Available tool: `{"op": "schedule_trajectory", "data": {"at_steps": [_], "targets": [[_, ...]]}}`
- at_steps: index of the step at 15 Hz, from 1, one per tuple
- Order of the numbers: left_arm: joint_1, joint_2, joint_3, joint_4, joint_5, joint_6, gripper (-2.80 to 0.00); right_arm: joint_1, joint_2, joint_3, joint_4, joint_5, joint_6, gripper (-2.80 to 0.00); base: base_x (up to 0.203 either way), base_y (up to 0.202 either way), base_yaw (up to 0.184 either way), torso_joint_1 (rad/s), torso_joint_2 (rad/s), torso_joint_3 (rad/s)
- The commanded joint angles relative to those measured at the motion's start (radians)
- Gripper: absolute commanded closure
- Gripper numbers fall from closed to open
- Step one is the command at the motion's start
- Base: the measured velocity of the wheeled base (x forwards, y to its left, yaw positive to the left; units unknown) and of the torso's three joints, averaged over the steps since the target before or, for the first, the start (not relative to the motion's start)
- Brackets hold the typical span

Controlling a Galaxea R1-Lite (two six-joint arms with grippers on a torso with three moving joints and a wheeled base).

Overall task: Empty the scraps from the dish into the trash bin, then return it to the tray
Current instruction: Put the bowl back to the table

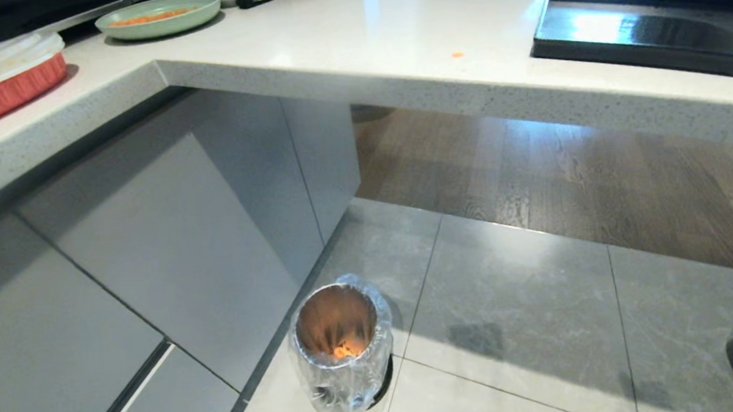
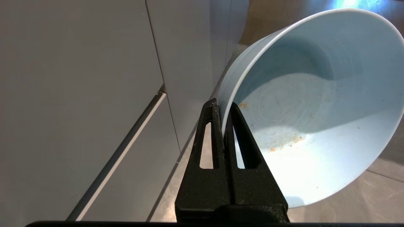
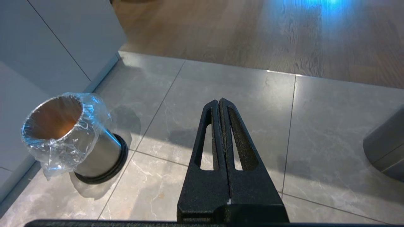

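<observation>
While your left gripper (image 2: pixel 224 108) pinches the emptied light-blue bowl (image 2: pixel 315 104) by its rim, low at left, the carrot scraps (image 1: pixel 345 350) already lie in the bagged trash bin (image 1: pixel 342 347); your right gripper (image 3: pixel 220 105) hangs closed and empty. Only 1 step remains: returning it to the black tray (image 1: pixel 657 34).

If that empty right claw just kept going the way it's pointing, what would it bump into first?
Can't say for sure: the shut right gripper points ahead, nearly level, above bare floor, with the trash bin off to one side. Depth is hard to judge.
</observation>
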Motion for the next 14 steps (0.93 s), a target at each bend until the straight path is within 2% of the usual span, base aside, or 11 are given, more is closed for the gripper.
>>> {"op": "schedule_trajectory", "data": {"at_steps": [1,5,14], "targets": [[0.0,0.0,0.0,0.0,0.0,-0.001,0.0,0.0,0.0,0.001,-0.001,-0.001,0.0,0.0,0.0,0.0,0.0,-0.002,0.0,0.199],[0.0,0.0,0.0,-0.001,0.0,-0.001,0.0,0.0,0.0,0.0,-0.001,-0.001,0.001,0.0,0.0,0.0,0.0,0.003,0.0,0.195],[0.0,0.0,0.0,-0.001,0.0,-0.001,0.0,0.0,0.0,0.0,-0.001,-0.001,0.0,0.0,0.0,0.0,0.0,0.001,0.0,0.028]]}}
